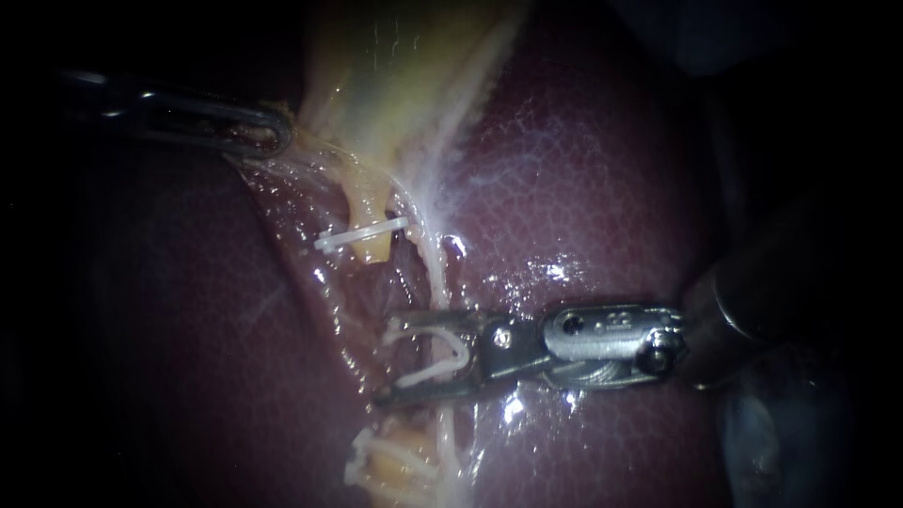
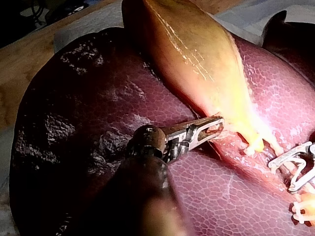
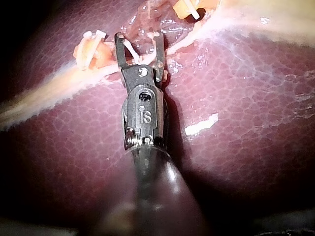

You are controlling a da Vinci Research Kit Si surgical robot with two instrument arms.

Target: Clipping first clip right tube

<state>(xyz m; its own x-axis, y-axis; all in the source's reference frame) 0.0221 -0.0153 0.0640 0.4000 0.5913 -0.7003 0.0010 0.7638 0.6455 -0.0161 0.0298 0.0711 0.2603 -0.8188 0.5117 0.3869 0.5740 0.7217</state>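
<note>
End effector of my right instrument [image 1: 386, 361] lies nearest in the endoscope view, the shaft coming in from the right, low over the liver [image 1: 602, 188]. Its two jaws stand wide apart and carry an open clip [image 1: 428, 373], a white V whose arms rest against the jaws from both sides. The end effector is therefore grasping the clip and nothing else.

The right tube [image 1: 438, 277], a thin whitish strand running down the liver's surface, passes behind both jaws. Whether the clip touches it I cannot tell. The right wrist view shows the jaws set crosswise in front of that strand.

Near the jaw tips, on the side away from the gallbladder [image 1: 376, 75], sits a lower stump [image 1: 390, 461] of yellow tube bearing white clips [image 1: 360, 466]. Beyond the jaws an upper stump [image 1: 373, 226] has a single clip [image 1: 362, 235] across it.

Farther on, my left instrument [image 1: 280, 127], entering from the left, is clenched on the gallbladder's edge. A thin glistening membrane [image 1: 310, 179] is stretched below its tip. Farthest, in the left wrist view, a wooden tabletop [image 2: 24, 73] shows past the liver.
</note>
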